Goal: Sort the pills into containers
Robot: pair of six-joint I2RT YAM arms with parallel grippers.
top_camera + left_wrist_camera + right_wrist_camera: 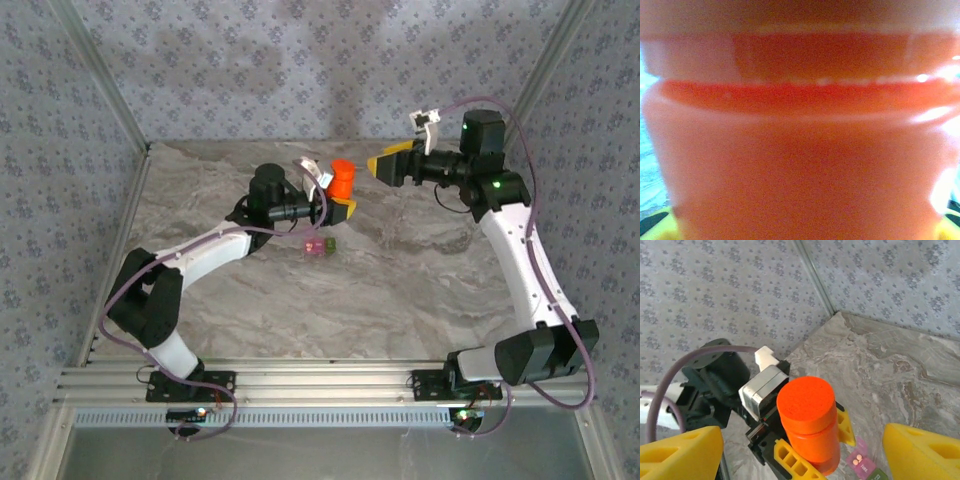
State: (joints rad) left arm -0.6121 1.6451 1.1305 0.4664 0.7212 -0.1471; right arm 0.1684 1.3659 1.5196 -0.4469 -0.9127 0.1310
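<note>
An orange bottle (342, 180) with a round orange cap (805, 401) is held upright above the table, my left gripper (338, 198) shut on its body. In the right wrist view the left gripper's yellow fingers (790, 460) press on both sides of the bottle (815, 442). The bottle's wall (800, 150) is pressed close against the left wrist camera. My right gripper (385, 165) hovers just right of the cap, jaws wide open and apart from it. The containers (320, 245) lie on the table below. The pink compartment (863, 466) holds two small pills (856, 459), next to the green one (879, 475).
The marble-patterned table (420, 290) is enclosed by patterned walls (250, 70) at the back and sides. An aluminium rail (320, 385) runs along the near edge between the arm bases. Bare tabletop lies to the right of the containers.
</note>
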